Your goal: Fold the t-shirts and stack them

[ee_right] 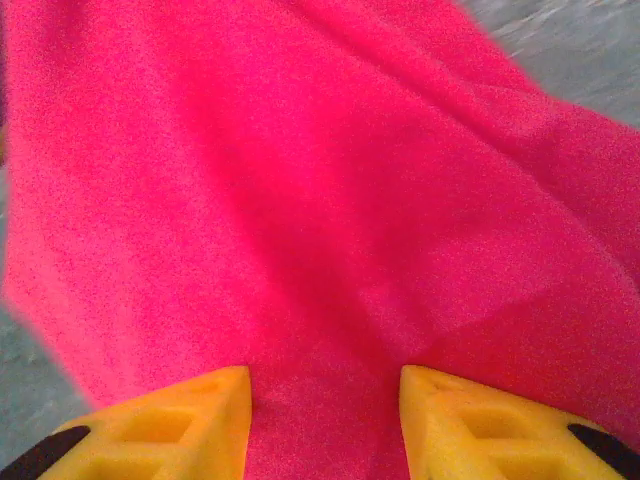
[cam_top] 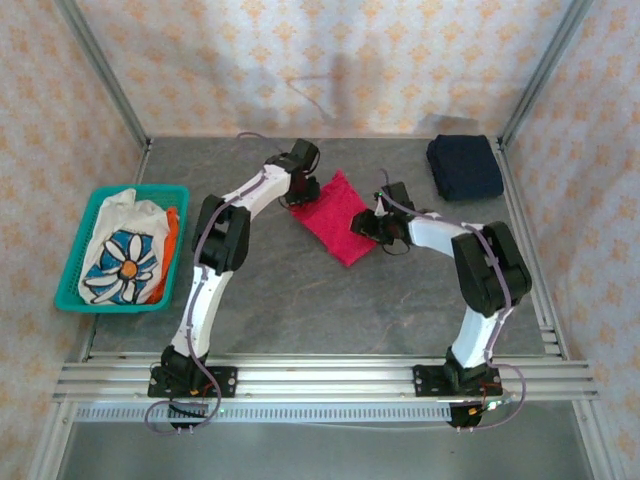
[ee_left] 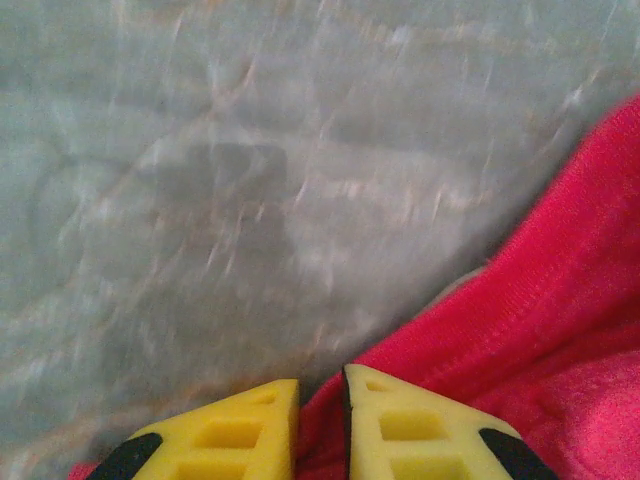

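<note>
The left gripper [ee_left: 320, 400] is slightly open, and the hem of the red t-shirt [ee_left: 560, 330] lies between its jaws. The jaws of the right gripper [ee_right: 325, 390] are held apart, with red cloth lying in the gap. The shirt is laid folded, corner-on, on the grey table [cam_top: 300, 300], touched by both grippers. The navy t-shirt [cam_top: 465, 167] is laid folded at the far right corner. The white flower-print t-shirt [cam_top: 125, 255] is heaped in the teal basket [cam_top: 70, 292] at the left.

No legible text, label, brand, number or sign anywhere in view — nothing readable.
</note>
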Robot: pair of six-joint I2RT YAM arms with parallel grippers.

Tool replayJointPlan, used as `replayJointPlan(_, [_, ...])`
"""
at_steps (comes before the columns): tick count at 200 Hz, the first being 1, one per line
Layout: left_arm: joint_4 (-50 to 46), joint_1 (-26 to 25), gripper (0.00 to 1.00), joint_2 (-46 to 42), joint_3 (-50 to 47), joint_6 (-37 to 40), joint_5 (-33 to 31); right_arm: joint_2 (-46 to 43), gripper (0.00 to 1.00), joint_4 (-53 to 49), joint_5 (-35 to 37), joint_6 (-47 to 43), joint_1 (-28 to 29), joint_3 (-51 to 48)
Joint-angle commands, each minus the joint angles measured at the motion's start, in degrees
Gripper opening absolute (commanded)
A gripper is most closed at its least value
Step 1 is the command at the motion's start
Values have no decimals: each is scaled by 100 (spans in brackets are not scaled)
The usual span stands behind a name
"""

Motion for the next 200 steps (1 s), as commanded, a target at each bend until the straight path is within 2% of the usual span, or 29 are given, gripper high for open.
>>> replayJointPlan(1, [345,-58,18,-588,-855,-190,184,346,43,-285,75,-260,-330,585])
replayJointPlan(20, [629,-196,17,-978,-1484,-330,295,642,43,-706,71,-550,-523,1174])
replayJointPlan(42, [949,-358,17,-1329,-1991,-512,253,475,45,-1065,253,-769,-511,1534])
replayJointPlan(51, [982,-347,17,-1435,-2099,-561,142,286,47,-1126,452,-794,-423,1528])
replayJointPlan(68, [1023,-266,16,-1632,-2287,-614,-84,-56,52,-1306,1258,-942,-86,1511])
replayJointPlan(91, [1268,-124,16,-1844,-2621,-694,114,-107,53,-1421,1789,-981,423,1651])
replayJointPlan(123, [1658,-37,13,-1807,-2897,-833,554,502,54,-1708,1843,-867,1039,2269])
replayJointPlan(141, [2025,-17,13,-1706,-3062,-1050,941,834,54,-1711,1700,-699,1164,2483])
replayJointPlan(168, [2362,-17,13,-1634,-3278,-1295,1136,1243,53,-1897,1615,-617,1192,2784])
replayJointPlan(186, [2461,-10,14,-1566,-3347,-1375,1150,1508,50,-2189,1659,-617,1188,3030])
replayJointPlan(200, [2470,-8,14,-1470,-3338,-1405,1182,1585,38,-2212,1628,-609,1179,3076])
